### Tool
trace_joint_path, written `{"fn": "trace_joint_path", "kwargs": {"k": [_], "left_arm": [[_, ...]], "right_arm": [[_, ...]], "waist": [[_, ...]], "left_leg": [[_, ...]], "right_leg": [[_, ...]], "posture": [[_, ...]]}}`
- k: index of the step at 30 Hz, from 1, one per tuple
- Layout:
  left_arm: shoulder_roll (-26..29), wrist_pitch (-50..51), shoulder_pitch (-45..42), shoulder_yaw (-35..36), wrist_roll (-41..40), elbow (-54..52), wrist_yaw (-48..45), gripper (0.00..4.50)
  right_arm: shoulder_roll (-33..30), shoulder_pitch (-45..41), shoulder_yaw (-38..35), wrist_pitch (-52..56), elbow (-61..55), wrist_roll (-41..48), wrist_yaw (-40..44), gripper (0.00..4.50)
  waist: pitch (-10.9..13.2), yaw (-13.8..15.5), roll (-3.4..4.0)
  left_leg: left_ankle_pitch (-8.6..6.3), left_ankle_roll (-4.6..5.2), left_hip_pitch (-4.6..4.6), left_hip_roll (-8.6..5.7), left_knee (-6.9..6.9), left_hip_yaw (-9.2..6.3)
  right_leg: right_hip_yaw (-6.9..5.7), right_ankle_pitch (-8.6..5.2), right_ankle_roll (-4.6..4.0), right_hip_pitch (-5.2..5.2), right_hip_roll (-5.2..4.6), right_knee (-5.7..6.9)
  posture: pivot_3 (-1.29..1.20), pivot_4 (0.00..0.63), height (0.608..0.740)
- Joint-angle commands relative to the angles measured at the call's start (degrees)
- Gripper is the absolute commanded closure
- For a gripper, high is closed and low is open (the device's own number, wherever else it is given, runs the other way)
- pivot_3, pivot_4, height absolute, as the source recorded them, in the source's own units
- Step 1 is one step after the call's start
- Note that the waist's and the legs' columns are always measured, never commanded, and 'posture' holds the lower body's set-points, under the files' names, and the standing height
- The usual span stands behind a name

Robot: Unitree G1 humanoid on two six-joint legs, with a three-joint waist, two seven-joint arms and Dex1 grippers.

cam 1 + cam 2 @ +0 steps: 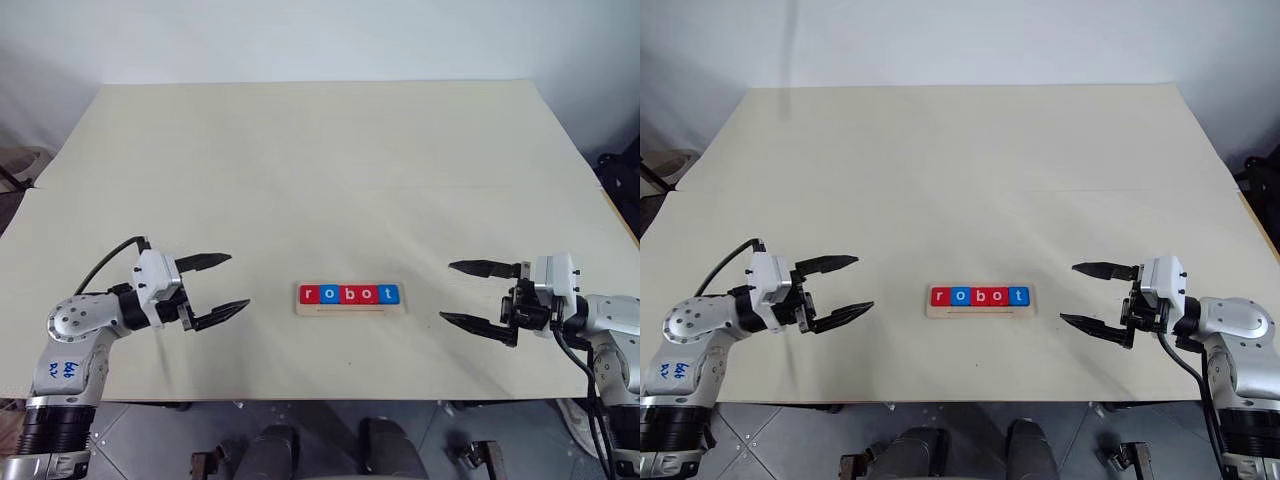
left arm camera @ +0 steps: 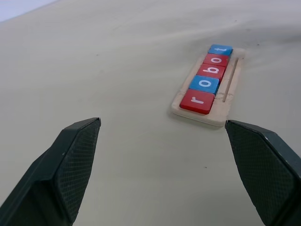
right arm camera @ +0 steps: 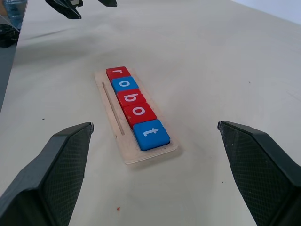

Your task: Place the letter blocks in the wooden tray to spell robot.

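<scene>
While both pincers gape empty, five letter blocks [image 1: 349,294] (three red, two blue) fill one wooden tray [image 1: 350,310].

Bright, even overhead light — soft faint shadows on the table [image 1: 300,180], no glare, everything sharp.

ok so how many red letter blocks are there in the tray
3. The red r sits at the wooden tray's left end as the robot sees it, and the red b and second o sit third and fourth. None look hidden.
</scene>
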Motion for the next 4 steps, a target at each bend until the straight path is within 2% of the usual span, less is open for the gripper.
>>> {"fn": "trace_joint_path", "kwargs": {"k": [1, 4], "left_arm": [[0.06, -0.51, -1.13, 0.08, 0.03, -1.65, 0.04, 0.00], [-0.09, -1.15, -1.52, -0.06, 0.37, -1.47, -0.03, 0.00]], "right_arm": [[-0.46, -0.25, -0.45, -0.68, -0.19, 0.25, -0.07, 0.06], [-0.39, -0.71, -0.38, -0.84, 0.26, 0.10, -0.18, 0.06]], "waist": [[0.00, 0.00, 0.00], [0.00, 0.01, 0.00]], "left_leg": [[0.00, 0.00, 0.00, 0.00, 0.01, 0.00], [0.00, 0.00, 0.00, 0.00, 0.01, 0.00]], "right_leg": [[0.00, 0.00, 0.00, 0.00, 0.00, 0.00], [0.00, 0.00, 0.00, 0.00, 0.00, 0.00]], "posture": [[0.00, 0.150, 0.740], [0.00, 0.150, 0.740]]}}
